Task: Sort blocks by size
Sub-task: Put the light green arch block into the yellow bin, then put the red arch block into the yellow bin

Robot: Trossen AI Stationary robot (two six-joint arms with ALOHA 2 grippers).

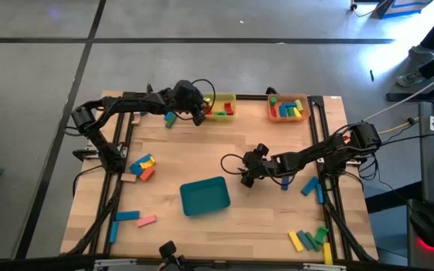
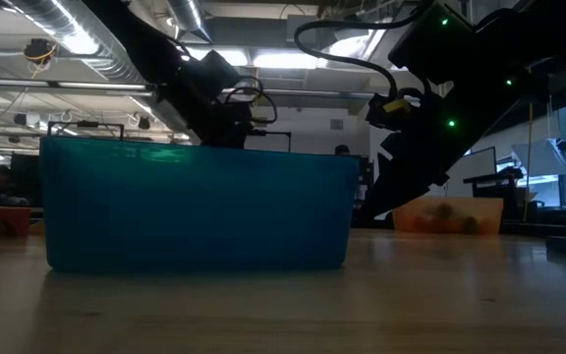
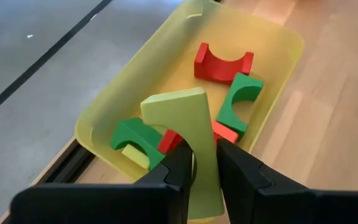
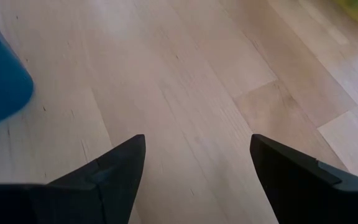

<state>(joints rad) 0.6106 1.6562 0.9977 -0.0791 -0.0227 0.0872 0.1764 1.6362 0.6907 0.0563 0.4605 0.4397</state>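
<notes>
teal tray foreground | left hand grips light-green block | right hand spread

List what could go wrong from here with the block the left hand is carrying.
The left hand pinches the light green block by its lower end only, so it could pivot or slip. It hangs over the near rim of the yellow tray; released now, it might strike that rim, or land on the curved pieces inside and stay propped up.

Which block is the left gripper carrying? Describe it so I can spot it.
Find the yellow tray at the table's far edge. Above it, the left gripper pinches a pale green block, arched, like the red and green pieces in the tray.
</notes>
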